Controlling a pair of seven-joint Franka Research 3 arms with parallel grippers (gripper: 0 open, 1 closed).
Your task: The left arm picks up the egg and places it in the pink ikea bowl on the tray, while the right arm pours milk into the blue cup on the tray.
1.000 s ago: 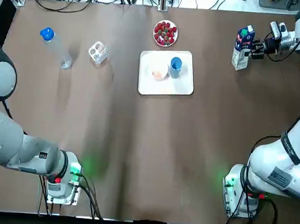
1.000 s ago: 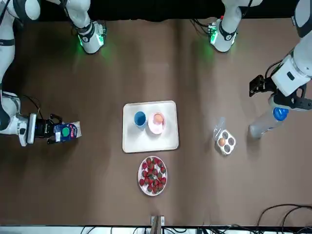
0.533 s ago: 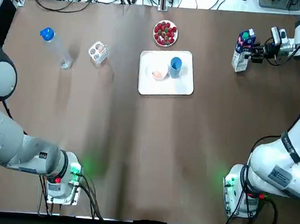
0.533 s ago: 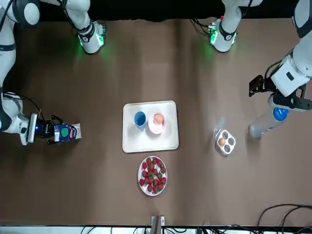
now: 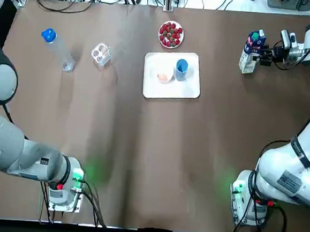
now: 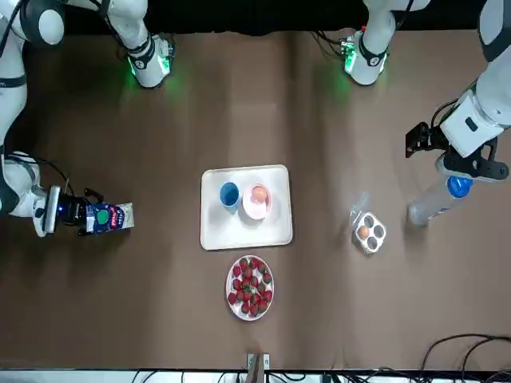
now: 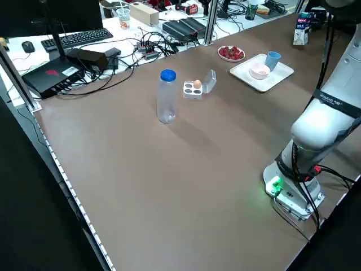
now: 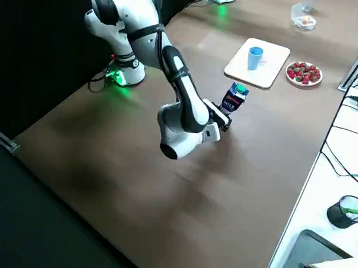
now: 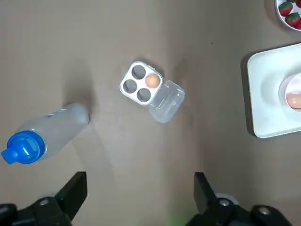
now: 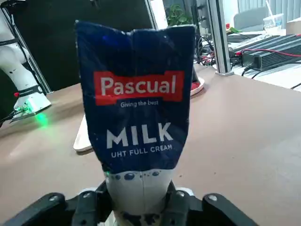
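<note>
A blue and white milk carton (image 5: 251, 50) stands at the far right of the table. My right gripper (image 5: 258, 53) is shut on its lower part, and the right wrist view shows both fingers against the carton (image 10: 136, 103). On the white tray (image 5: 173, 90) sits a pink bowl (image 6: 249, 211) holding an egg (image 6: 259, 194), with a blue cup (image 5: 181, 67) beside it. A second egg (image 9: 151, 81) lies in the open egg box (image 5: 101, 53). My left gripper (image 9: 140, 188) hangs high above the egg box and bottle, open and holding nothing.
A water bottle with a blue cap (image 5: 57, 49) lies left of the egg box. A plate of strawberries (image 5: 171, 34) sits just beyond the tray. Cables and gear lie past the table's far edge.
My right gripper has stayed almost in place, and the carton has too. The tray, bowl and cup have stayed put.
</note>
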